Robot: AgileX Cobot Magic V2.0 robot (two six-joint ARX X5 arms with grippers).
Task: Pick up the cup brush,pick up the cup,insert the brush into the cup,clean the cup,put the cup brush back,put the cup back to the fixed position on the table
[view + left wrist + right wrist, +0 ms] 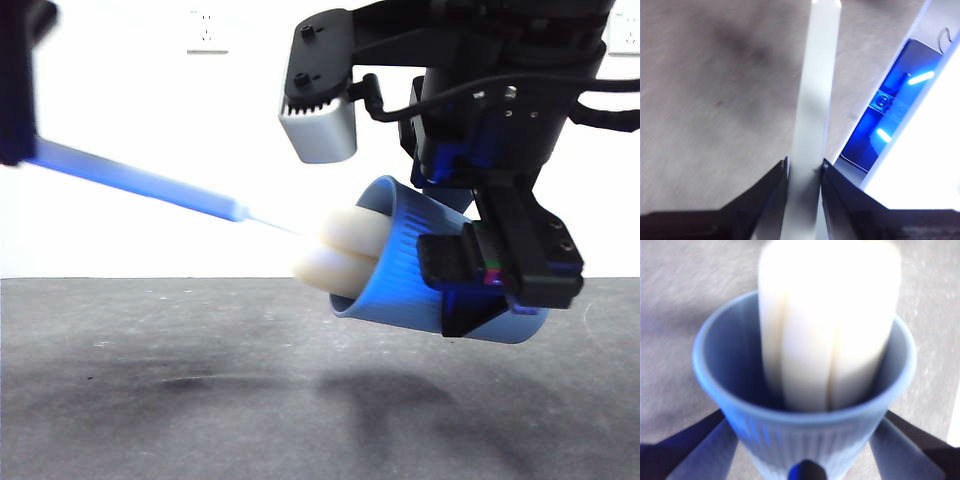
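Note:
My right gripper (480,285) is shut on the blue ribbed cup (420,270) and holds it above the table (200,400), tipped on its side with the mouth facing left. The cup brush has its cream sponge head (345,255) partly inside the cup's mouth; its slim handle (140,180) runs up and left to my left gripper (20,80). In the left wrist view my left gripper (805,167) is shut on the pale handle (815,100). In the right wrist view the sponge head (827,325) fills the cup (805,440), held between my right gripper's jaws (805,450).
A white wall with a socket plate (207,32) stands behind the table. A dark device with blue lights (892,110) shows beside the table's edge in the left wrist view.

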